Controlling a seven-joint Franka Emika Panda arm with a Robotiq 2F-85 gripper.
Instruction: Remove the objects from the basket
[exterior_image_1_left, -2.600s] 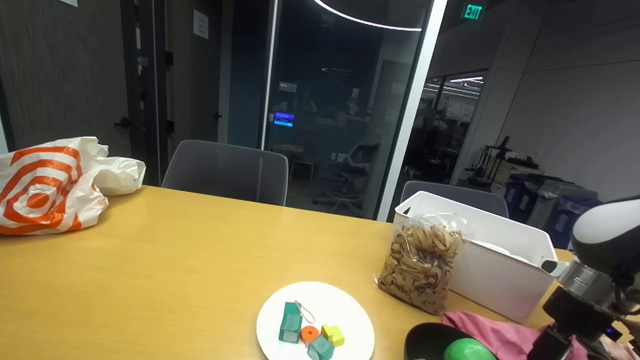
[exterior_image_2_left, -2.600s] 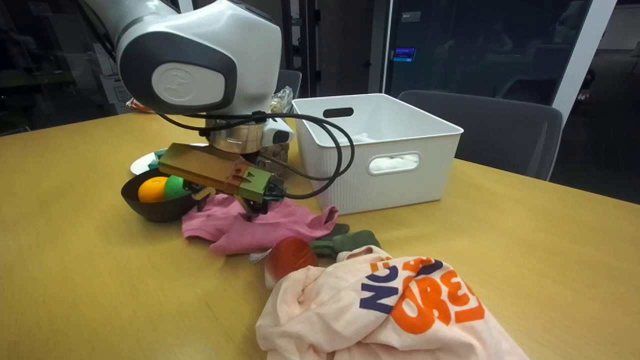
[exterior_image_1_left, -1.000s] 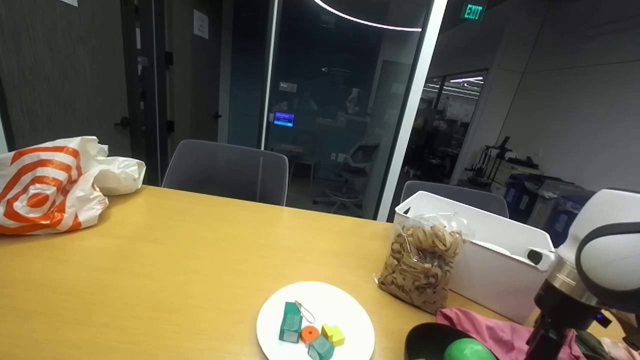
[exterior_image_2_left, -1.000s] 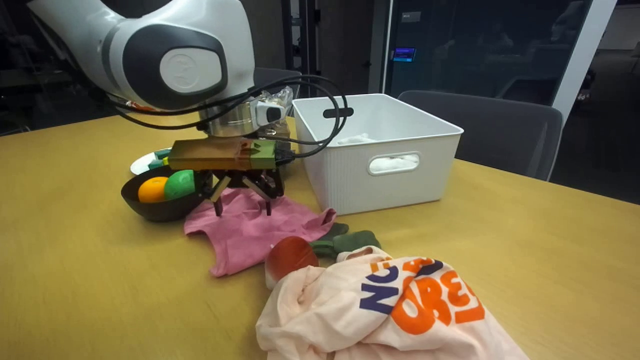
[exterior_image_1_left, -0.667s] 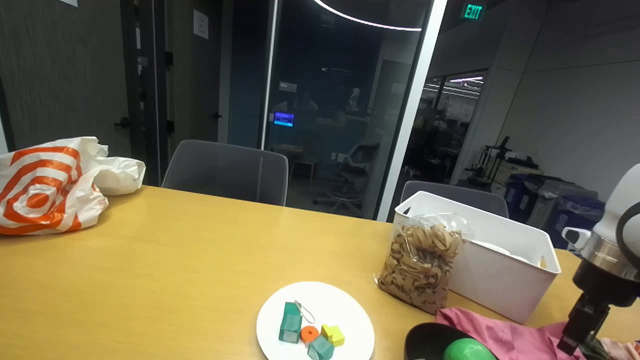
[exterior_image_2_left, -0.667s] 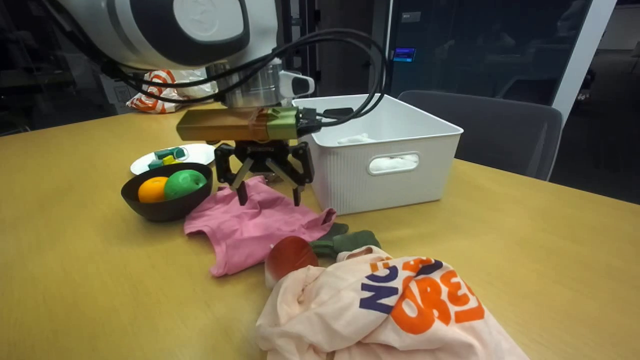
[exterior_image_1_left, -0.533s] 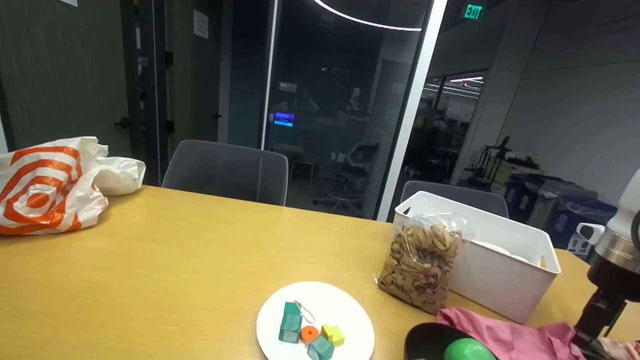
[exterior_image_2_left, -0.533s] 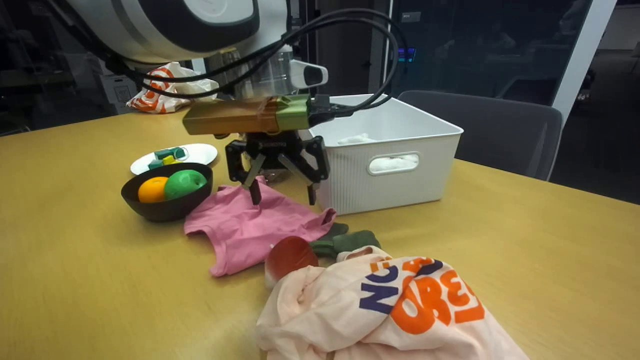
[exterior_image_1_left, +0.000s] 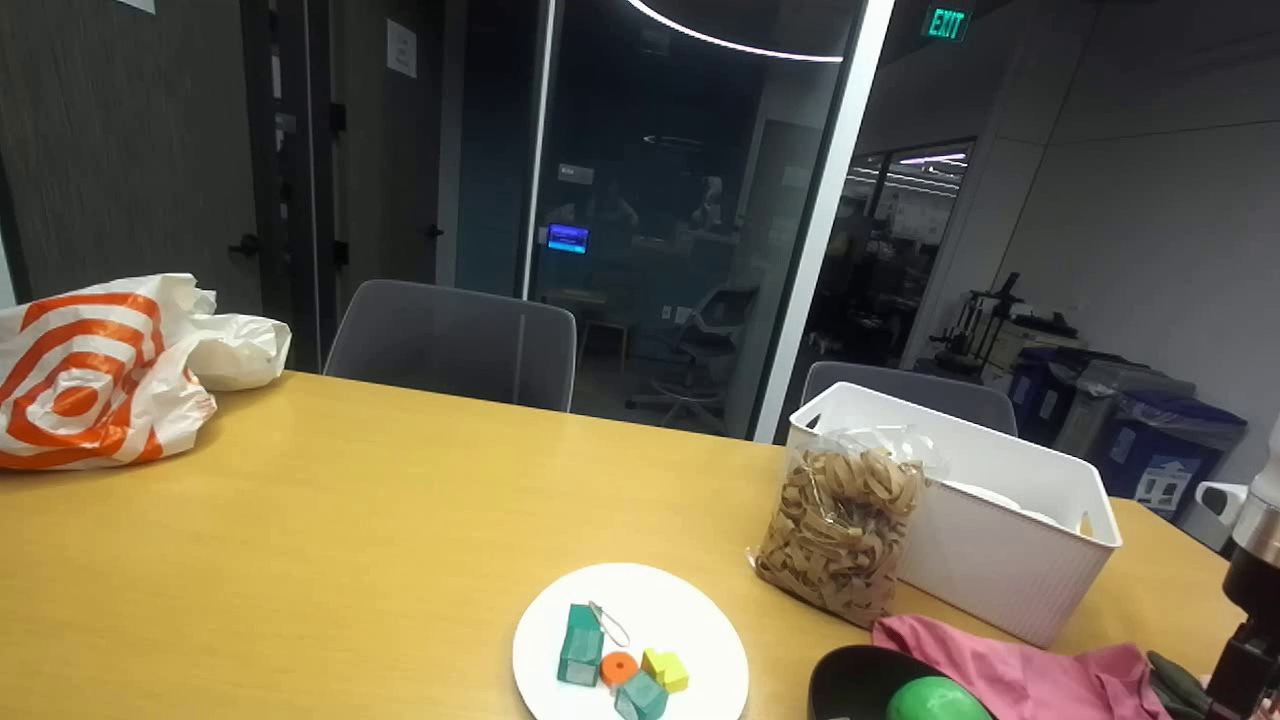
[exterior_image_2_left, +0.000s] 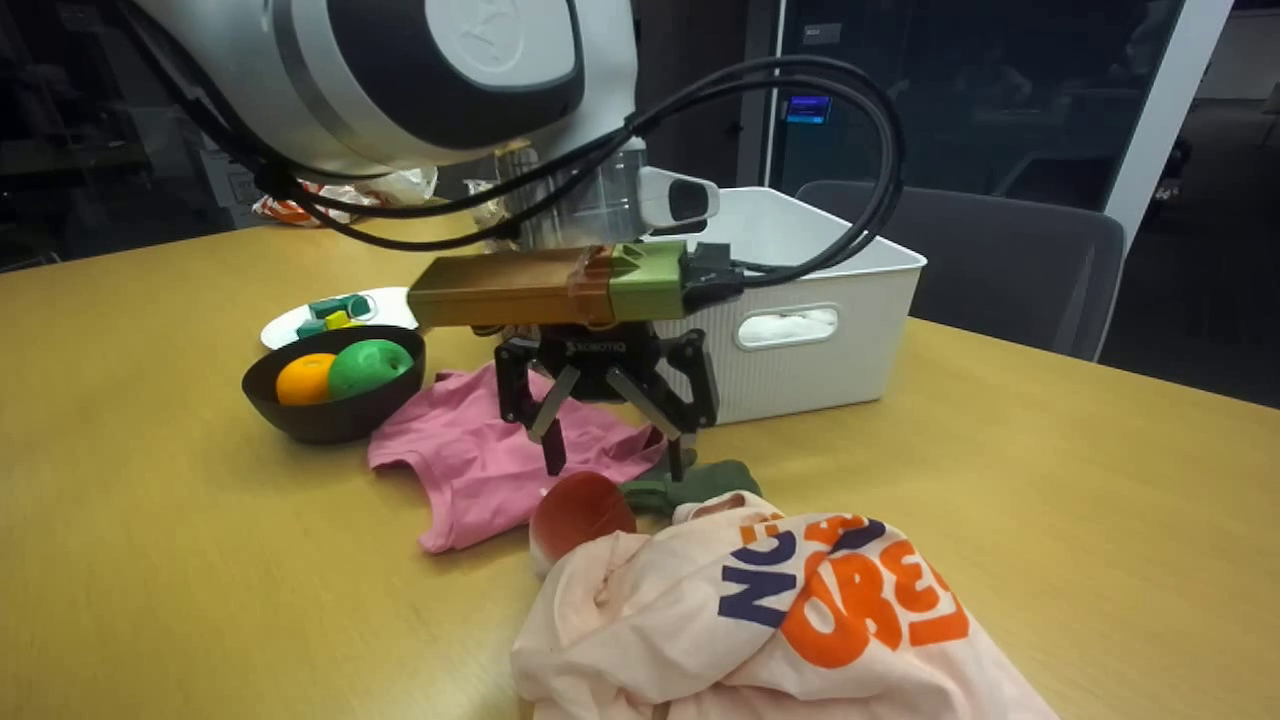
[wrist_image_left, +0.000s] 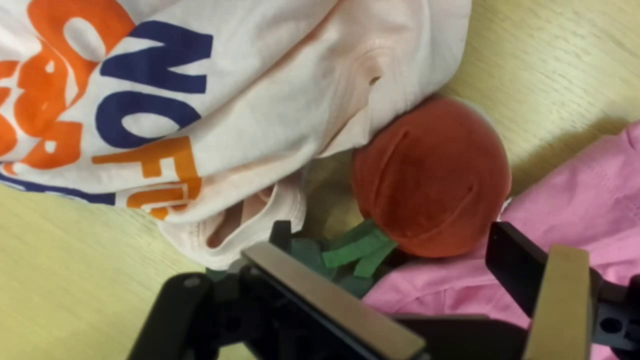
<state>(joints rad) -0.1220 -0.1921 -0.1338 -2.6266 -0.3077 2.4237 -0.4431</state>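
In an exterior view the gripper (exterior_image_2_left: 615, 463) carries the name ROBOTIQ; it is released, its 2 jaws wide apart over the red ball (exterior_image_2_left: 583, 512). On the peach cloth (exterior_image_2_left: 640, 640), lying near, I read "NO" in dark blue. A far sign (exterior_image_1_left: 945, 23) says EXIT. The 2 cloths, this and the pink cloth (exterior_image_2_left: 480, 465) farther left, lie on the table (exterior_image_2_left: 200, 560), outside the 1 white basket (exterior_image_2_left: 820, 382) beyond; something white (exterior_image_2_left: 785, 328) is inside. I count 2 green blocks (exterior_image_1_left: 581, 647), 1 orange ring (exterior_image_1_left: 609, 672) and 1 yellow block (exterior_image_1_left: 668, 672) on the plate (exterior_image_1_left: 541, 650), and 2 fruits (exterior_image_2_left: 368, 370) in the black bowl (exterior_image_2_left: 325, 423).
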